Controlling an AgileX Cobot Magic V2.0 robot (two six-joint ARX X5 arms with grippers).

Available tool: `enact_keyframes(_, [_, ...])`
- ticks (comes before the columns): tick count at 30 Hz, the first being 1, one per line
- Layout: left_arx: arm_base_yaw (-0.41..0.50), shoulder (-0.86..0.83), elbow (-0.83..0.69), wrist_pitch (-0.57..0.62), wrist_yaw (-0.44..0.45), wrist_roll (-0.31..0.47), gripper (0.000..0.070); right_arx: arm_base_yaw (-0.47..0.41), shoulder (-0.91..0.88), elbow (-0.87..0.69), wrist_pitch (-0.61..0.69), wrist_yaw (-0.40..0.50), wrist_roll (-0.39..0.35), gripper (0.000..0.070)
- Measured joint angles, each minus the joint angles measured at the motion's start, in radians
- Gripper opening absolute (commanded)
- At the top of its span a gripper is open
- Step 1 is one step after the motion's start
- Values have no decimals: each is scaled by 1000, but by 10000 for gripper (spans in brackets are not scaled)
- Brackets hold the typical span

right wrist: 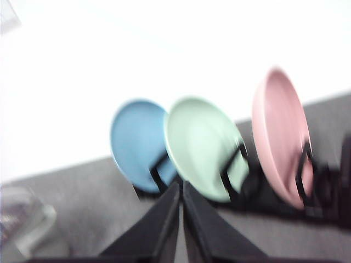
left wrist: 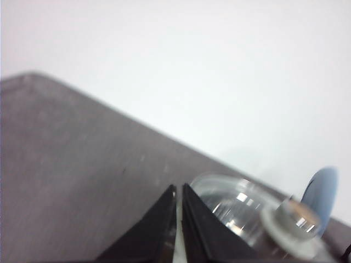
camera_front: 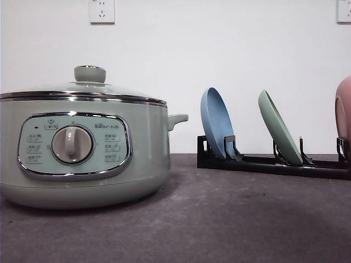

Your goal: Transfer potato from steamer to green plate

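Lidded steamer [camera_front: 82, 148] stands at the table's [camera_front: 219, 219] left side; the potato is hidden. Green plate [camera_front: 279, 134] stands on edge in a black rack [camera_front: 263, 163] at the far right edge, between blue plate [camera_front: 216, 123] and pink dish [camera_front: 344, 112]. Left gripper [left wrist: 179, 190] and right gripper [right wrist: 181, 187]: fingers nearly together, holding nothing.

Front view low at table level; wrist views share blue plate [camera_front: 215, 121], tilted
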Motion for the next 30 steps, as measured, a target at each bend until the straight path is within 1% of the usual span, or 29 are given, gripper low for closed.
enact_keyframes(4, [0,41,103,0,15,30,9,0,28,112,-2,-1,-19,0])
enact_keyframes(7, [0,78,169,-17,33,54,9,0,72,200,-31,-2,-44,0])
enact_keyframes(12, [0,160,278,-84,109,99,9,0,169,345,-118,-16,-98,0])
enact_keyframes(17, [0,274,397,-178,212,152,9,0,289,496,-237,-80,-165,0])
enact_keyframes(22, [0,411,536,-302,345,213,9,0,430,637,-400,-163,-230,0])
enact_keyframes(28, [-7,564,703,-476,458,311,9,2,579,784,-563,-260,-302,0])
enact_keyframes(30, [-21,605,752,-528,471,343,9,9,622,824,-610,-270,-326,0])
